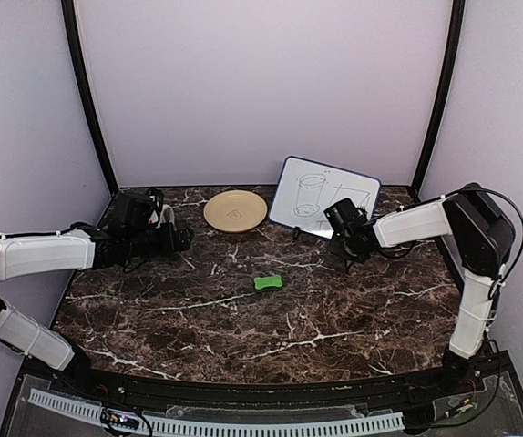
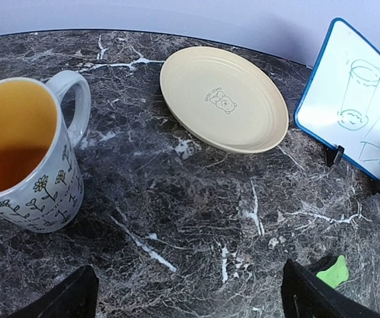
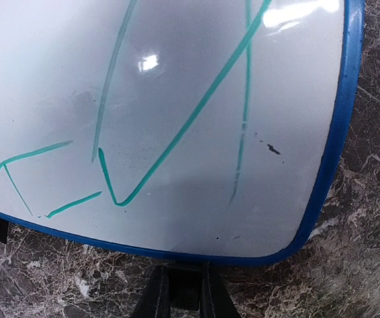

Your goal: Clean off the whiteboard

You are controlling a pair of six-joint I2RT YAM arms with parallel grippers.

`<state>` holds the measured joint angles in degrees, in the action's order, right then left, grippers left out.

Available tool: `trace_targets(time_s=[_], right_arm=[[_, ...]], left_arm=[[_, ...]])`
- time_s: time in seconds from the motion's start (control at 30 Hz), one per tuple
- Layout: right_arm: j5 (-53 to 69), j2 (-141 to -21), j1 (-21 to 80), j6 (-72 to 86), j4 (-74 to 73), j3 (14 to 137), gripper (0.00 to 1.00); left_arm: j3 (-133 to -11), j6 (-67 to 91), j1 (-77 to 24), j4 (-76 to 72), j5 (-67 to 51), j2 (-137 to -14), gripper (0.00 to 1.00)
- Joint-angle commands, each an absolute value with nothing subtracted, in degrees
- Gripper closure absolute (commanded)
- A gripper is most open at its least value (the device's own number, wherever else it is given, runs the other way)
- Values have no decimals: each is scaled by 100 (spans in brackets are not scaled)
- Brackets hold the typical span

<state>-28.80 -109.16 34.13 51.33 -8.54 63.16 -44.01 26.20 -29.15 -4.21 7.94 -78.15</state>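
Note:
The whiteboard stands tilted on small black feet at the back right, with thin line sketches on it. The left wrist view shows its left part, and the right wrist view shows its lower right corner with green lines. My right gripper is at the board's lower edge. Its fingers stand close together on a black foot under the blue frame. A green eraser lies mid-table, away from both grippers, and shows at the edge of the left wrist view. My left gripper is open and empty over bare marble at the left.
A round yellow plate lies left of the whiteboard and also shows in the left wrist view. A flowered grey mug with an orange inside stands close to my left gripper. Grey walls close off the back and sides.

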Motion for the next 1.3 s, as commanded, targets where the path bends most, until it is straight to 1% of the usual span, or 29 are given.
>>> trace_targets(time_s=[0.0,0.17,0.4,0.53,0.7,0.83,0.93,1.27], right_arm=[[-2809,-10736,3398,5185,-873,6214,100],[-2751,-10505,3414,5219,-854,6029,100],[-2982,-10190,3529,5352,-1121,5890,100],[-3153,-10121,3649,5510,-1367,5901,100],[-3232,-10120,3857,5755,-1414,5777,100],[-3311,-10146,4076,6051,-1483,5696,100],[-3401,-10147,4244,6301,-1590,5666,100],[-3624,-9970,4779,7252,-1974,5539,100]], left_arm=[[-4457,2569,-2942,-444,903,-7627,1],[-4428,2310,-2943,-528,490,-7643,1],[-4082,1387,-2944,-1380,-1537,-7602,1],[-4185,934,-2993,-1482,-2303,-7930,1],[-4745,-52,-3537,-876,-2355,-8794,3],[-5397,-871,-3888,-384,-2130,-9569,8],[-5873,-1160,-4080,-184,-2105,-10078,12],[-6635,-1811,-4349,101,-2073,-10896,13]])
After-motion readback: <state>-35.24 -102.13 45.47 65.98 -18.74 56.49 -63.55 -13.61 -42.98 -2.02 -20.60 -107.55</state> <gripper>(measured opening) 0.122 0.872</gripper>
